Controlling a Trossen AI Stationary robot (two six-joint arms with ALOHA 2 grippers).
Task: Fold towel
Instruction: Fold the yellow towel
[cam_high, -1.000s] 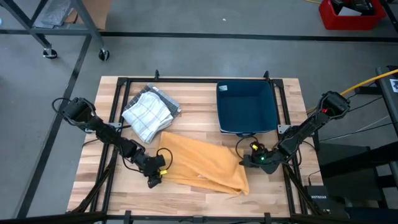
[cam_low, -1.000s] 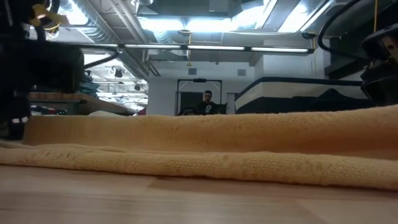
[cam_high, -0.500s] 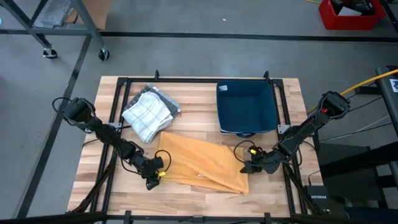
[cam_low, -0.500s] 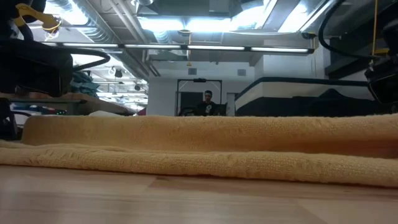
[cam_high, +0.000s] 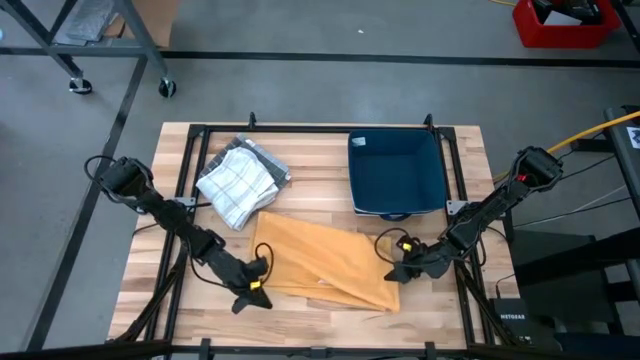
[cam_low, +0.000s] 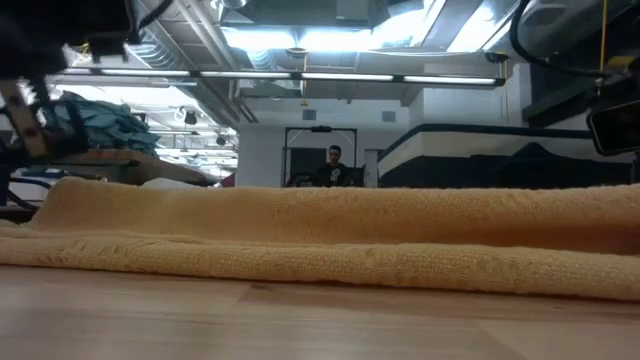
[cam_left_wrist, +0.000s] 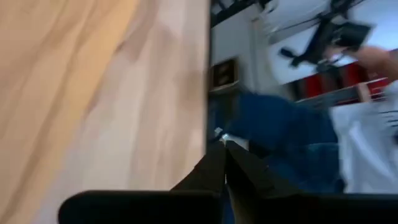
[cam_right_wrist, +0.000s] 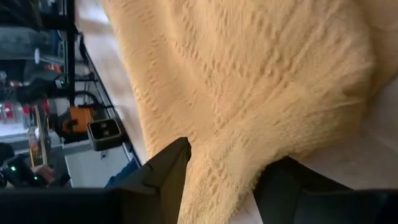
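Towel (cam_high: 325, 264), orange and folded into a rough band, is spread across the near half of the surface (cam_high: 310, 180), between the two claws. The left claw (cam_high: 249, 297) is raised at the towel's near left corner, just off the cloth's edge, and its fingers (cam_left_wrist: 217, 163) are seen pressed together to a point in the left wrist view, with nothing between them; bare wood and the room beyond fill that view. The right claw (cam_high: 396, 274) is held at the towel's right end, touching or just beside the cloth. In the right wrist view its two fingers (cam_right_wrist: 168, 171) are parted moderately, and a bulge of the orange weave is seen lying in the gap between them; whether the cloth is pinched cannot be told. Beyond the left claw, toward the far side of the surface, a white checked cloth (cam_high: 240, 181) is bundled, its near edge just beside the towel's far left corner. Beyond the right claw a blue tray (cam_high: 395, 172) is placed, close to the towel's far edge but apart from it. In the low view the towel (cam_low: 330, 230) is shown as two stacked layers running across the wood, the lower edge lying flat, and a person (cam_low: 332, 165) is visible far off in the room behind.
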